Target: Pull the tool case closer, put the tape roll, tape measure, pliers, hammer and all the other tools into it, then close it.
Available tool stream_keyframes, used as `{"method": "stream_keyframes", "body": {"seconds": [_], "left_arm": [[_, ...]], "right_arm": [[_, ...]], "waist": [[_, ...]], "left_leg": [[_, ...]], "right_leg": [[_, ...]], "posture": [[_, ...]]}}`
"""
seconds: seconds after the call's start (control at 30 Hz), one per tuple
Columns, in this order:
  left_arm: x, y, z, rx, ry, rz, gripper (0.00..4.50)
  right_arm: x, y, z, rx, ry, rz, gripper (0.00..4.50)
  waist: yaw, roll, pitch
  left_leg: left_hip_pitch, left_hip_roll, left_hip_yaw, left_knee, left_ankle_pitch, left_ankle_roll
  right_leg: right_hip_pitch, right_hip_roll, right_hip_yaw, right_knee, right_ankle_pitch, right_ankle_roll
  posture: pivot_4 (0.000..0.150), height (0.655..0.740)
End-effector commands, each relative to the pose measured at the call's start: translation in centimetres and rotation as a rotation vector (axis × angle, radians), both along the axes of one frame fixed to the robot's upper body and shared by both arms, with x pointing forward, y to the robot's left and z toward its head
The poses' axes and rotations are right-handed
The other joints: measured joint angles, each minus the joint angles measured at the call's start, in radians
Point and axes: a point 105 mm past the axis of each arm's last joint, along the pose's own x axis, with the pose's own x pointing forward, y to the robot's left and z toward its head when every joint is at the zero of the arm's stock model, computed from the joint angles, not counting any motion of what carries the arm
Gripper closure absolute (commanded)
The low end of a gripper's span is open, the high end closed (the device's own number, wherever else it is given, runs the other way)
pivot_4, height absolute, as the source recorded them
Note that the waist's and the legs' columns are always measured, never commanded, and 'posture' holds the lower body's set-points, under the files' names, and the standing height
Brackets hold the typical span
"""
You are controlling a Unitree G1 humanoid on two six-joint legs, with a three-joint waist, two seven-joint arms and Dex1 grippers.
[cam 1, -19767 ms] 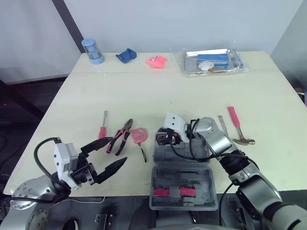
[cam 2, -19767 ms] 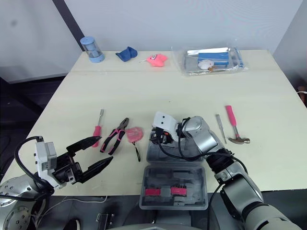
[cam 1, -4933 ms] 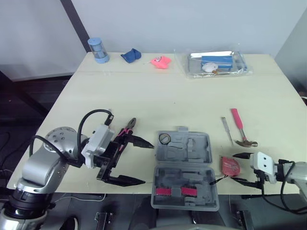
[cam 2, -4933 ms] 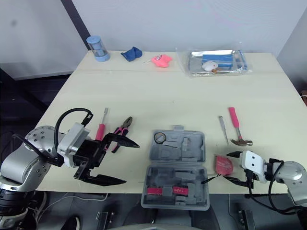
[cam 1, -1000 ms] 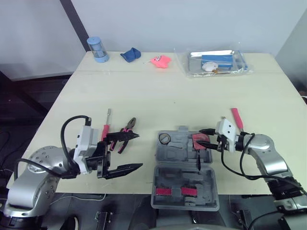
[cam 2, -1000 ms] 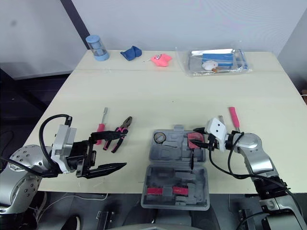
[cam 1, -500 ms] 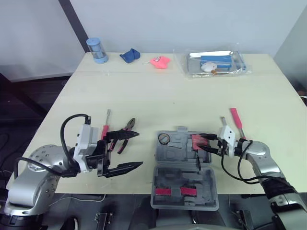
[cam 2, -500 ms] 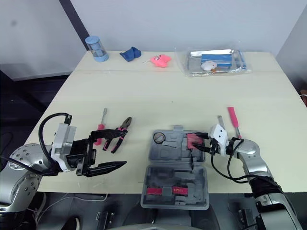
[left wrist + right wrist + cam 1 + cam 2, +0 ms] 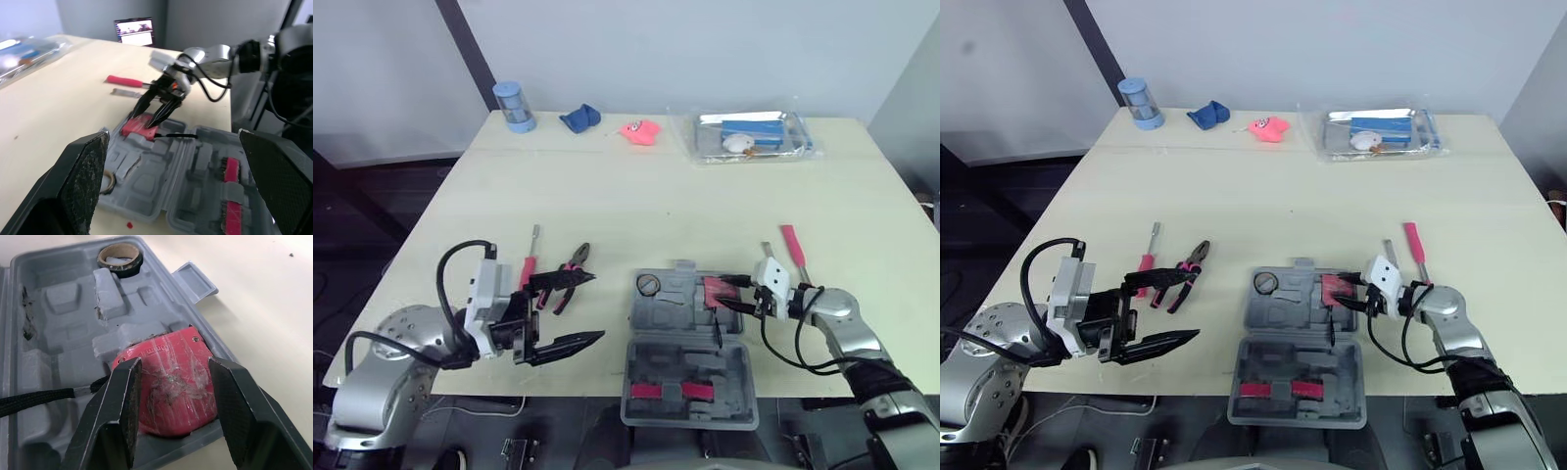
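Observation:
The grey tool case lies open near the table's front edge, with a tape roll in its far left pocket. My right gripper is shut on the pink tape measure, which rests in the case's far right corner with its black strap trailing inside. The hammer and a small steel tool lie to the right of the case. Pink-handled pliers and a pink screwdriver lie to its left. Beside the pliers my left gripper hovers open and empty.
Along the far edge stand a blue canister, a blue cloth, a pink object and a clear bag of items. The case's lid half reaches over the table's front edge.
My right gripper has sunk a little, and the tape measure has settled into the case's corner. The left arm has moved a little.

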Motion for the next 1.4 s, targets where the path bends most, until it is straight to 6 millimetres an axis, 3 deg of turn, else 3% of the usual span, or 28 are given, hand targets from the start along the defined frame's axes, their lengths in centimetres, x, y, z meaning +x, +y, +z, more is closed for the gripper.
{"method": "stream_keyframes", "body": {"seconds": [0.03, 0.17, 0.3, 0.8, 0.87, 0.97, 1.0, 1.2, 1.4], "left_arm": [[0.2, 1.3, 0.3, -0.033, -0.024, 0.080, 0.00], [0.4, 2.6, -0.6, -0.045, -0.006, 0.160, 0.00], [0.4, 4.0, -1.6, -0.055, 0.020, 0.243, 0.00], [-1.1, 11.9, -7.0, -0.071, 0.120, 0.680, 0.00], [-1.1, 12.6, -7.5, -0.080, 0.129, 0.728, 0.00], [-1.3, 13.5, -8.3, -0.076, 0.145, 0.793, 0.00], [-1.4, 13.9, -8.7, -0.068, 0.157, 0.815, 0.00], [-2.0, 14.8, -9.8, -0.050, 0.185, 0.850, 0.00], [-1.3, 14.0, -9.4, -0.050, 0.167, 0.825, 0.00]], "right_arm": [[-0.2, -1.0, 2.6, 0.063, -0.078, -0.039, 2.26], [-1.3, -2.1, 5.4, 0.129, -0.157, -0.069, 2.26], [-2.9, -4.4, 6.4, 0.154, -0.175, -0.152, 2.26], [-11.6, -16.7, 2.6, 0.092, -0.098, -0.715, 2.26], [-12.6, -17.7, 2.1, 0.094, -0.091, -0.776, 1.54], [-13.8, -18.6, 1.4, 0.105, -0.069, -0.823, 0.29], [-14.2, -19.0, 1.3, 0.119, -0.064, -0.847, 0.11], [-15.2, -19.9, 0.6, 0.126, -0.045, -0.892, 0.11], [-13.9, -19.2, 1.7, 0.144, -0.088, -0.843, 0.11]], "waist": [[0.001, 0.004, 0.003], [0.002, 0.010, 0.006], [0.002, 0.010, 0.006], [0.000, 0.010, 0.006], [0.000, 0.009, 0.006], [0.001, 0.010, 0.006], [0.001, 0.010, 0.006], [0.001, 0.009, 0.006], [0.001, 0.010, 0.006]], "left_leg": [[0.000, 0.000, 0.000, 0.000, 0.000, 0.000], [-0.002, 0.000, 0.000, 0.000, 0.000, 0.000], [-0.002, 0.000, 0.000, 0.000, 0.000, 0.000], [-0.002, 0.000, 0.001, -0.001, 0.000, 0.000], [-0.001, 0.000, 0.002, -0.001, 0.000, 0.000], [-0.001, 0.000, 0.003, -0.001, 0.000, 0.000], [-0.001, 0.000, 0.003, -0.001, 0.000, 0.000], [-0.001, 0.000, 0.004, -0.001, 0.000, 0.000], [-0.001, 0.000, 0.004, -0.001, 0.000, 0.000]], "right_leg": [[0.000, 0.000, 0.000, 0.000, 0.000, 0.000], [-0.002, 0.000, 0.000, 0.000, 0.000, 0.000], [-0.002, 0.000, 0.000, -0.001, 0.000, 0.000], [-0.001, 0.000, 0.001, -0.001, -0.001, 0.000], [-0.001, 0.000, 0.002, -0.001, -0.001, 0.000], [-0.001, 0.000, 0.003, -0.001, -0.001, 0.000], [-0.001, 0.000, 0.003, -0.002, -0.001, 0.000], [-0.001, 0.000, 0.003, -0.002, -0.001, 0.000], [-0.001, 0.000, 0.003, -0.001, -0.001, 0.000]], "posture": [[0.150, 0.7400], [0.150, 0.7400], [0.150, 0.7400], [0.150, 0.7400], [0.150, 0.7400], [0.150, 0.7400], [0.150, 0.7400], [0.150, 0.7400], [0.150, 0.7400]]}}
